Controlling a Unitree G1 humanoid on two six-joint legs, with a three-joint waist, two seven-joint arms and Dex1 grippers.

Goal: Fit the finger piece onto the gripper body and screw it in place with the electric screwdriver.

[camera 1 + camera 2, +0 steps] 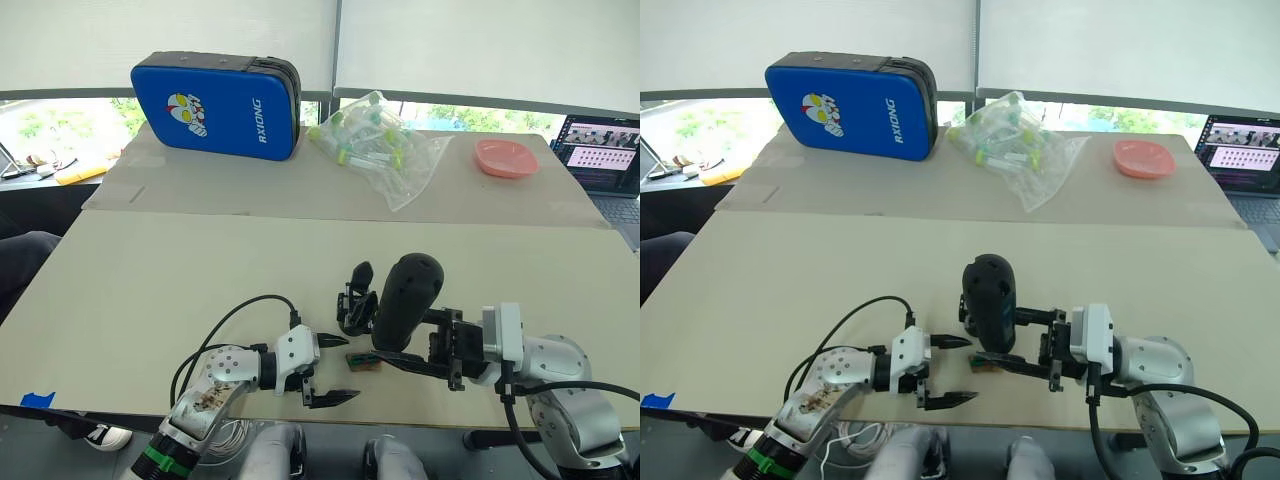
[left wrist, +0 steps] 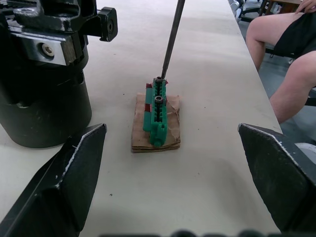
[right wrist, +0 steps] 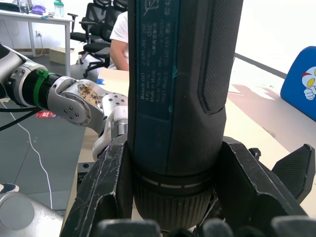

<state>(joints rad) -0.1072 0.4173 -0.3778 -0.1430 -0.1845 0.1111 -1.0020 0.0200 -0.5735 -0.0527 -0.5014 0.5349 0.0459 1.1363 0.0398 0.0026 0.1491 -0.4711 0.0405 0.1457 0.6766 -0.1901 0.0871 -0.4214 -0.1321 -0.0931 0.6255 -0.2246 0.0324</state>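
Right gripper (image 1: pixel 425 345): clamped round the electric screwdriver (image 1: pixel 405 300), held upright between its fingers.
Bit: tip down on the green block (image 2: pixel 158 111), ahead of the left gripper (image 1: pixel 330 370), which is wide open and empty.
Gripper body (image 1: pixel 355 305): just beyond the block.

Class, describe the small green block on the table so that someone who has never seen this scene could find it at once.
Start at the table's near edge, between the two arms. Just in front of the black gripper body lies the green block, a ridged green strip on a brown pad, with the electric screwdriver's thin metal bit touching its top. It is the only green-and-brown thing among black parts.
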